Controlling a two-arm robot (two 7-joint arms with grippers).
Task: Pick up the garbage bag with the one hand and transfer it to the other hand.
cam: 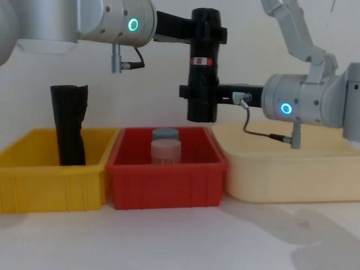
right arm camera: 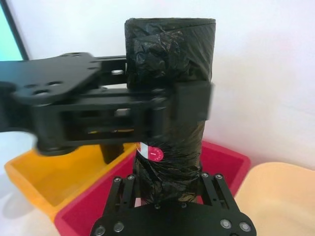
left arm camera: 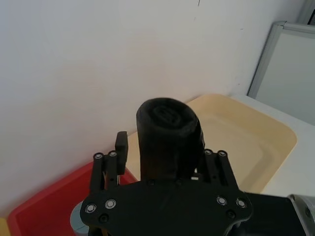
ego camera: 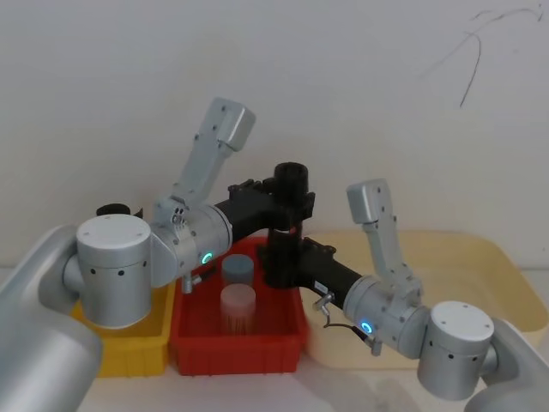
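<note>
Garbage bag [cam: 202, 73] is upright in midair over the red bin [cam: 169, 169], left gripper [cam: 209, 29] fingers open around it near its top, right gripper [cam: 198, 93] fingers closed lower down, so if the right's grip isn't solid, it'll probably slip out.

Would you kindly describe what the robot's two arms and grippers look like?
Both arms are silver-grey, with rounded cylindrical joints. The left arm carries a green-teal glowing ring. The right arm has a blue ring and a thin grey cable. The left gripper and right gripper are black, long-fingered linkages studded with silver screw heads.
</note>
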